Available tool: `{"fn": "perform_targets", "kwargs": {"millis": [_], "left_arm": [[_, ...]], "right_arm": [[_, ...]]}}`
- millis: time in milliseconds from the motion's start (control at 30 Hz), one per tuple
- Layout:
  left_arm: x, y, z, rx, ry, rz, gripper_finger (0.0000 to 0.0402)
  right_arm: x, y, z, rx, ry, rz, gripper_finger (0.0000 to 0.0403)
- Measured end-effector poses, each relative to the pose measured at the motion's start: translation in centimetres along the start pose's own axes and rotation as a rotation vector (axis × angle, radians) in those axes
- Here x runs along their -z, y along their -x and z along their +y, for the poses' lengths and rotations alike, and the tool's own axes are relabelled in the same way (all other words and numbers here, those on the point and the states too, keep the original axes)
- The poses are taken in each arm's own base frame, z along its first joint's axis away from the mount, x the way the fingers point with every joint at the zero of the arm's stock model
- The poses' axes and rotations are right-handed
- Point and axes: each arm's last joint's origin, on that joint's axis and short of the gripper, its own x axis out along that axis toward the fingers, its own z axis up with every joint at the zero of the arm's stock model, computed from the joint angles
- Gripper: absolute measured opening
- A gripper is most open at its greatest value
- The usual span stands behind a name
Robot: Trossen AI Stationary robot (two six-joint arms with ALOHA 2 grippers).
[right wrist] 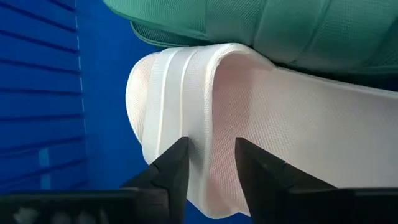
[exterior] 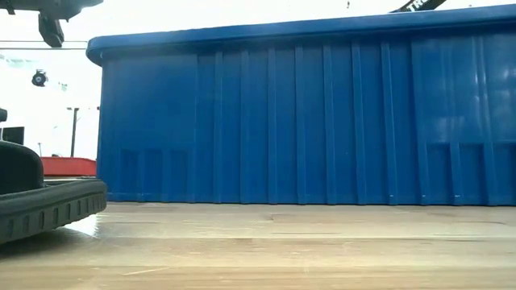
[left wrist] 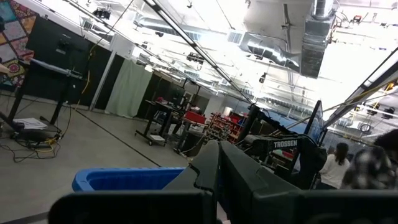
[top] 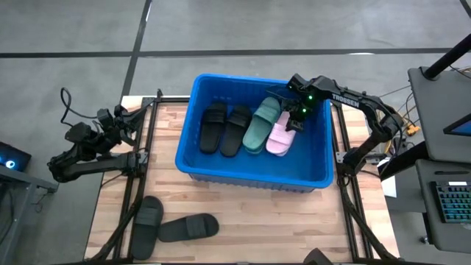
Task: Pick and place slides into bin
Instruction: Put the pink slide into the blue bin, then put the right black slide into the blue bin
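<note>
The blue bin (top: 254,171) stands on the wooden table; in it lie two black slides (top: 224,129), a green slide (top: 261,125) and a pale pink slide (top: 280,137) side by side. My right gripper (right wrist: 211,152) reaches down into the bin's far right part (top: 296,116), open, with its fingers on either side of the pink slide's strap edge (right wrist: 200,124). Two dark slides (top: 171,227) lie on the table near its front left. My left gripper (top: 121,118) waits shut at the table's far left, above the surface. My right gripper has one finger (right wrist: 174,168) outside the pink slide's strap and the other (right wrist: 255,171) on its hollow side, slanting down from the far right. I cannot tell whether the fingers touch the strap. The slide lies in the bin against the green one.
The bin's tall wall (exterior: 306,113) fills the low view, with one dark slide (exterior: 40,205) close at the left. Bare wood shows in front of the bin (top: 294,221). Beyond the table stand room frames and benches, and a person (left wrist: 336,165).
</note>
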Motion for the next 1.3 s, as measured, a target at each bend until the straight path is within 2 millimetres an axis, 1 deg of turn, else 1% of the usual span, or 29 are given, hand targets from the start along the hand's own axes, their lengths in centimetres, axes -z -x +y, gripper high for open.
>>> {"fn": "perform_targets", "kwargs": {"millis": [167, 267, 433, 600, 733, 933, 1300], "left_arm": [[0.0, 0.0, 0.0, 0.0, 0.0, 0.0, 0.0], [0.0, 0.0, 0.0, 0.0, -0.004, 0.0, 0.0], [0.0, 0.0, 0.0, 0.0, -0.005, 0.0, 0.0], [0.0, 0.0, 0.0, 0.0, -0.005, 0.0, 0.0], [0.0, 0.0, 0.0, 0.001, -0.004, 0.0, 0.0], [0.0, 0.0, 0.0, 0.002, -0.003, 0.001, 0.0], [0.0, 0.0, 0.0, 0.001, -0.005, 0.001, 0.0]], "right_arm": [[0.2, 0.2, 0.1, 0.004, -0.053, 0.028, 0.0136], [0.1, 0.3, 0.1, 0.018, -0.056, 0.031, 0.0136], [-0.1, 0.8, 0.0, 0.077, -0.111, 0.042, 0.0137], [-0.5, 1.4, 0.2, 0.091, -0.136, 0.036, 0.0137], [-0.8, 1.6, 0.3, 0.167, -0.142, 0.06, 0.0137], [-1.0, 2.0, 0.6, 0.168, -0.153, 0.066, 0.0137], [-1.8, 3.9, 1.2, 0.218, -0.159, 0.059, 0.0137]]}}
